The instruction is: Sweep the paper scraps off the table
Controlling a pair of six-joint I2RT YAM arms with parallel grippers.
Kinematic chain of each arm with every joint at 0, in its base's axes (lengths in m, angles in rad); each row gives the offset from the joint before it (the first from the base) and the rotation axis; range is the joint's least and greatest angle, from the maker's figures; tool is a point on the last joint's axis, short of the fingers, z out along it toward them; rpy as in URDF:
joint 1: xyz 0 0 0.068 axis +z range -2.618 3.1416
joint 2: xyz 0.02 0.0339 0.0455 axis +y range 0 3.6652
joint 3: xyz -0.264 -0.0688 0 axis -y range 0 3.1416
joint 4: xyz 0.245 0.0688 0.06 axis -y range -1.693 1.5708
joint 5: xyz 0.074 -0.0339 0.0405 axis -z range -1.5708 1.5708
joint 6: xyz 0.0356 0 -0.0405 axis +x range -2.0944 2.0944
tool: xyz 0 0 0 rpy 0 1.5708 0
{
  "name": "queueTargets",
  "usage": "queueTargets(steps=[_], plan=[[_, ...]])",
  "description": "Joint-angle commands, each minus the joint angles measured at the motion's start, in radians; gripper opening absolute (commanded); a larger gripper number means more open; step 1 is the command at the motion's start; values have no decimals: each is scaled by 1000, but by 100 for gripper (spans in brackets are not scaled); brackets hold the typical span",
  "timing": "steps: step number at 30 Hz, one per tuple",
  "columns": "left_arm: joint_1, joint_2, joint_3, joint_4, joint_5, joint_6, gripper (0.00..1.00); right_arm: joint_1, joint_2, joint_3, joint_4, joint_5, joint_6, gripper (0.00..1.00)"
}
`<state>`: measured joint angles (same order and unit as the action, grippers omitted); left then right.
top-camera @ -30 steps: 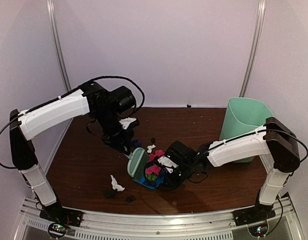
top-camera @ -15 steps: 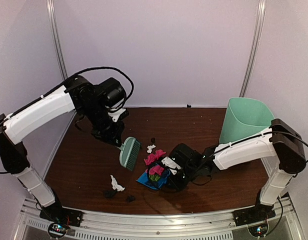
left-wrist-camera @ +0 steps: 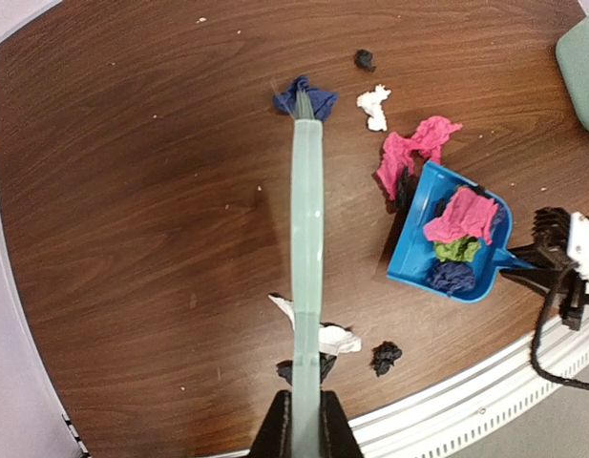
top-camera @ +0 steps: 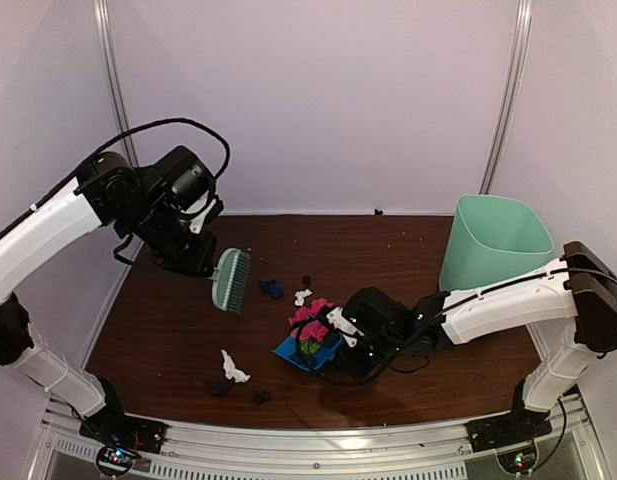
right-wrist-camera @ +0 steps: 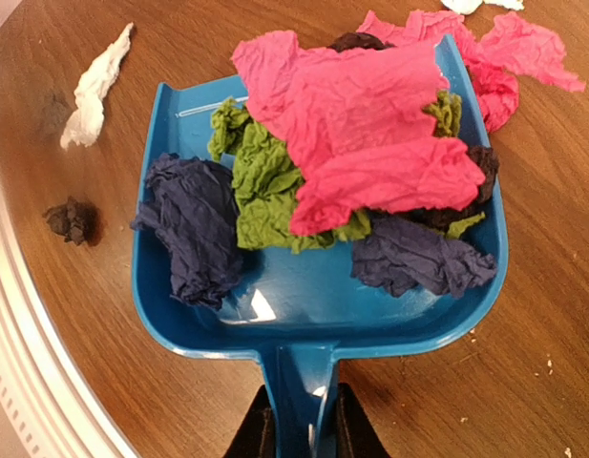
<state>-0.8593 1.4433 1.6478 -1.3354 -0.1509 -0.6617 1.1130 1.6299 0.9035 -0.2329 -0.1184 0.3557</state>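
While the left gripper [left-wrist-camera: 301, 426] clamps the mint-green brush [left-wrist-camera: 306, 248] by its handle over the table [left-wrist-camera: 132, 191], the right gripper [right-wrist-camera: 301, 431] is closed on the blue dustpan [right-wrist-camera: 304, 305] handle. Paper scraps [right-wrist-camera: 361, 143]: pink, green and dark blue, heaped in the dustpan. Pink wad [left-wrist-camera: 413, 153] at its mouth. Dark blue wad [left-wrist-camera: 305, 96] at 12 o'clock of the brush tip. White wad [left-wrist-camera: 374, 105] and black wad [left-wrist-camera: 365, 59] at 1 o'clock. White strip [left-wrist-camera: 337, 336] near the rail [top-camera: 318, 440], 6 o'clock.

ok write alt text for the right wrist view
A blue dustpan, its handle gripped by the right tool at the bottom edge, holds crumpled paper scraps in pink, green and dark blue. On the brown wooden table around it lie more pink paper, a white scrap and a black scrap.
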Motion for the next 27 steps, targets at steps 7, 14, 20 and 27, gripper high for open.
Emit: queueTargets(steps=[7, 14, 20, 27], plan=[[79, -170, -253, 193, -84, 11, 0, 19, -126, 2, -15, 112, 17, 0], [98, -288, -461, 343, -90, 42, 0, 19, -181, 20, -55, 152, 28, 0], [105, -370, -605, 459, -99, 59, 0, 19, -225, 61, -109, 195, 55, 0], [119, -423, -730, 527, -116, 56, 0, 18, -237, 174, -226, 241, 88, 0]])
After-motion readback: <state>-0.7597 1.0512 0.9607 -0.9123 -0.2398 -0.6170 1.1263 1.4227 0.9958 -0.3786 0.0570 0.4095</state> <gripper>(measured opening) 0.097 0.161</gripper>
